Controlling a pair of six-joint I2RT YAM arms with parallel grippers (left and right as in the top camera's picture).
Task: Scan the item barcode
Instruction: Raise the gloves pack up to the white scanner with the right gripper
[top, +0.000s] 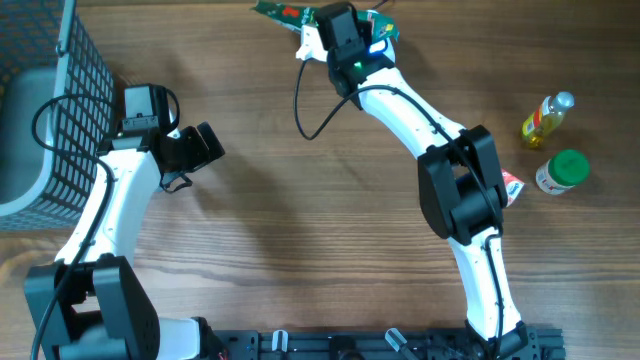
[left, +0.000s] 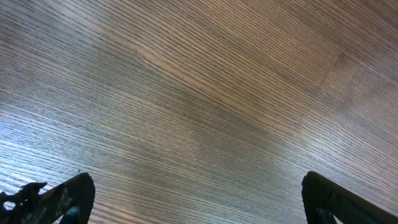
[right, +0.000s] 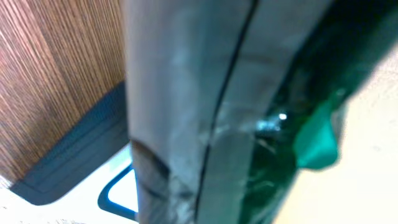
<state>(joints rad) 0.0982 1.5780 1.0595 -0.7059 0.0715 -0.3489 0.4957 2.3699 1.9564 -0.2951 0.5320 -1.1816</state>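
A green packet (top: 283, 12) is held above the table's far edge, its ends showing on both sides of my right gripper (top: 336, 22). The right wrist view is blurred. There the held packet (right: 217, 137) fills the frame, close to the camera, its green side to the right. A white surface with a blue outline (right: 118, 190) lies beneath. No barcode shows. My left gripper (top: 205, 150) hovers over bare wood at the left. In the left wrist view the left gripper (left: 199, 199) is wide open, with nothing between its fingers (left: 68, 196).
A dark wire basket (top: 60, 90) stands at the left edge. At the right are a yellow bottle (top: 547, 118), a green-lidded jar (top: 561, 172) and a red-and-white packet (top: 511, 187) partly under the right arm. A black cable (top: 305, 105) loops below the right wrist.
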